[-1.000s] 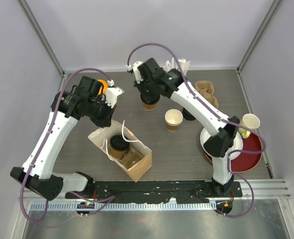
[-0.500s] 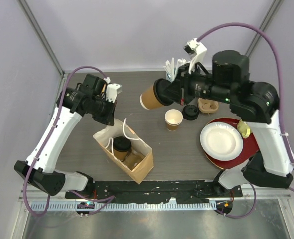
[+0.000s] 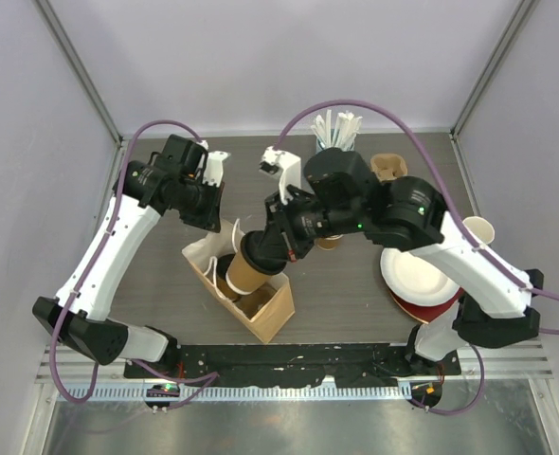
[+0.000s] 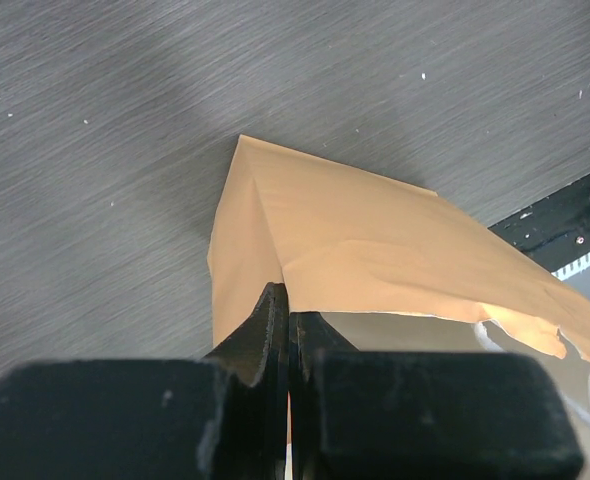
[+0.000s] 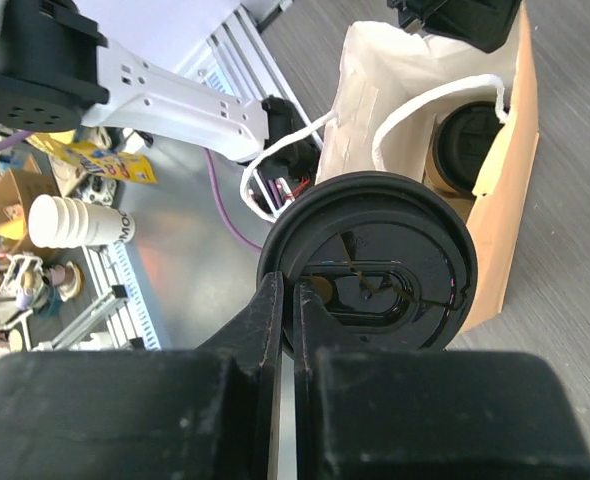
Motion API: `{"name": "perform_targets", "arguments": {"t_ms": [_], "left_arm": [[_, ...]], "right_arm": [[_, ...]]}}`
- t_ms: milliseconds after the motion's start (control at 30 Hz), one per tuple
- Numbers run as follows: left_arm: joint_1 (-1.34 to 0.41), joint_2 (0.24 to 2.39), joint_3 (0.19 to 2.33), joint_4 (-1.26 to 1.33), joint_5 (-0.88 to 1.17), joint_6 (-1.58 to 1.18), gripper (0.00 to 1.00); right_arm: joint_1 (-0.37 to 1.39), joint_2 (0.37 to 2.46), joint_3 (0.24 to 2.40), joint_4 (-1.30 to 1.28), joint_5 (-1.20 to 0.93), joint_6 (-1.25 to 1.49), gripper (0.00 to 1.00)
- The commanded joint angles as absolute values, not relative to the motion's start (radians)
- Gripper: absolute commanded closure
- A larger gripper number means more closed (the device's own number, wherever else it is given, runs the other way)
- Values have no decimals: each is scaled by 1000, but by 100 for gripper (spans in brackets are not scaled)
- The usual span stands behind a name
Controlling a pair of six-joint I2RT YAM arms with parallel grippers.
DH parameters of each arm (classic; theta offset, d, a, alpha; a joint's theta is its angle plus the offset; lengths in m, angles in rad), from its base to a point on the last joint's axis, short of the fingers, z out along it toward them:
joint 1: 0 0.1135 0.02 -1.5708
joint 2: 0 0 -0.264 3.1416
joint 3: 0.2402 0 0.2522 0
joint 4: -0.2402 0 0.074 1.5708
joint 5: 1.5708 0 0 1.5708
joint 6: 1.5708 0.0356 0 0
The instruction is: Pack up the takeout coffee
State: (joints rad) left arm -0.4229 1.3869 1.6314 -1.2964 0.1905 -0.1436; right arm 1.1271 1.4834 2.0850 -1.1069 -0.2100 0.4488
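With my left pincer (image 4: 285, 297) pinching shut on the brown paper bag (image 4: 355, 240), my right pincer (image 5: 287, 287) is clamping the black-lidded kraft-brown paper cup (image 3: 243, 277) by its rim, which I should be righting before release.

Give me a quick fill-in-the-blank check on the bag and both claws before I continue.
The left claw grips the rim of the paper bag with its jaws ____. The right claw holds a brown coffee cup whose lid is ____. Inside the bag stands ____ other lidded cup.
Missing words: shut; black; one.
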Motion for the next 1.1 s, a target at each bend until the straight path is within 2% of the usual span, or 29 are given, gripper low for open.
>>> {"name": "perform_targets", "arguments": {"t_ms": [0,133,400,800,1067], "left_arm": [[-417,1356,1667,-1264,186,-150,100],[-417,1355,1672,-1264,179,-155,100],[-410,1358,1690,-1281,144,-190,100],[-408,1362,1680,-1285,190,-250,100],[-405,1347,1638,-1289,169,-250,100]], "right_arm": [[1180,1541,2173,-1097,-155,413,99],[1232,1618,2284,-1255,-13,391,99],[1353,1741,2304,-1404,225,371,99],[1355,1776,2151,-1321,219,299,99],[1376,1764,2174,-1322,233,253,99]]}}
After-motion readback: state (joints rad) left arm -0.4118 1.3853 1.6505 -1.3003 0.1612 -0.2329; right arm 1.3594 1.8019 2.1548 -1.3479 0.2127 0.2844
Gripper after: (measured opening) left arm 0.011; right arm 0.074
